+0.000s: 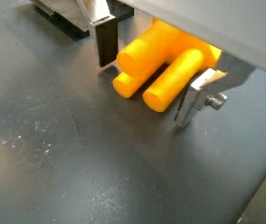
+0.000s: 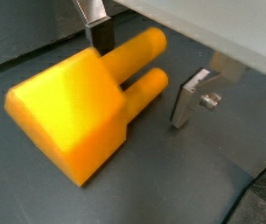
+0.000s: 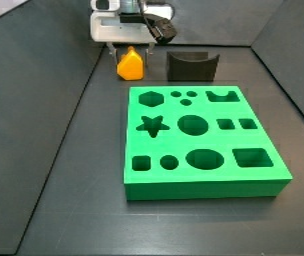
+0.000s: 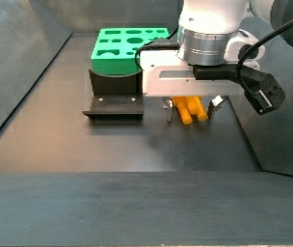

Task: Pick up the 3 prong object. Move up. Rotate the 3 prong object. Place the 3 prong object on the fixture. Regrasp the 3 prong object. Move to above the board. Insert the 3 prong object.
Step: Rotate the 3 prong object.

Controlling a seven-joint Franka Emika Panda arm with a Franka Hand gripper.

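The orange-yellow 3 prong object (image 3: 131, 65) lies on the dark floor, left of the fixture (image 3: 190, 67) and behind the green board (image 3: 202, 190). My gripper (image 3: 131, 45) hangs right over it. In both wrist views the silver fingers (image 1: 104, 44) stand on either side of the 3 prong object (image 1: 159, 66), prongs pointing out between them. My gripper (image 2: 140, 85) is open: a strip of floor shows between one finger (image 2: 189, 98) and the nearest prong of the 3 prong object (image 2: 83, 109). The gripper (image 4: 195, 101) sits low over the 3 prong object (image 4: 192, 109).
The fixture (image 4: 115, 104) stands on its base plate beside the gripper. Dark walls close the floor in on both sides (image 3: 61, 110). The arm's black cable mount (image 4: 262, 92) juts out beside the gripper.
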